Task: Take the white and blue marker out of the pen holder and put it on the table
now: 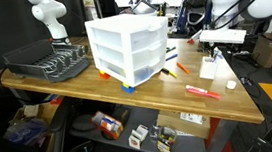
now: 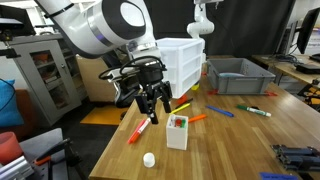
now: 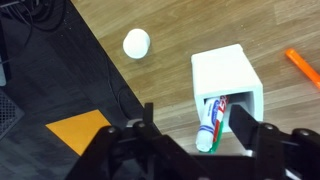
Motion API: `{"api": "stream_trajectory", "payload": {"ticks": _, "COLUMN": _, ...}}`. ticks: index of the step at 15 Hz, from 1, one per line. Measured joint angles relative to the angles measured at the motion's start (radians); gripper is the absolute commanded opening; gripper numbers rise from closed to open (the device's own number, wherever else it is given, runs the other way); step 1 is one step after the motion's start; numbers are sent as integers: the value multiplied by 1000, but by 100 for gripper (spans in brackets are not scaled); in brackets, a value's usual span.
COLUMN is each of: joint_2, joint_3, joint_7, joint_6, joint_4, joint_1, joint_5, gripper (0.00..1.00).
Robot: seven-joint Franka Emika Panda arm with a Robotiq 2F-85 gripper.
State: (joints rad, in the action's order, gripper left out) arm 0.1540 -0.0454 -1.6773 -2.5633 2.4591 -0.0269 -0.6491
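Observation:
A white pen holder (image 3: 225, 72) stands near the edge of the light-brown wooden table (image 3: 170, 20). It also shows in both exterior views (image 1: 214, 68) (image 2: 177, 134). A white and blue marker (image 3: 206, 128) sticks out of its opening beside a green one. My gripper (image 3: 196, 132) is open above the holder, with one finger on each side of the markers' ends and not touching them. The gripper also shows in both exterior views, just above the holder (image 1: 214, 50) and up and to its left (image 2: 150, 110).
A white round cap (image 3: 136, 43) (image 2: 149, 159) lies near the table edge. A red marker (image 2: 140, 130) (image 1: 203, 92) and an orange marker (image 3: 303, 68) lie near the holder. A white drawer unit (image 1: 128, 49), black dish rack (image 1: 49, 62) and grey bin (image 2: 240, 77) stand farther off.

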Motion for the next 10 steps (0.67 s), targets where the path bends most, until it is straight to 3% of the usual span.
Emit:
{"api": "stream_trajectory", "payload": {"ticks": 6, "joint_2": 56, "joint_3": -43, "joint_7": -20, "joint_6": 0, "joint_4": -42, "joint_1": 26, "joint_5": -70, "gripper": 79}}
{"api": "stream_trajectory", "payload": {"ticks": 9, "joint_2": 90, "joint_3": -54, "joint_7": -24, "joint_6": 0, "joint_4": -63, "joint_1": 40, "joint_5": -111, "gripper": 68}}
{"api": "stream_trajectory", "payload": {"ticks": 10, "joint_2": 100, "joint_3": -55, "joint_7": -24, "joint_6": 0, "joint_4": -69, "joint_1": 45, "joint_5": -121, "gripper": 54}}
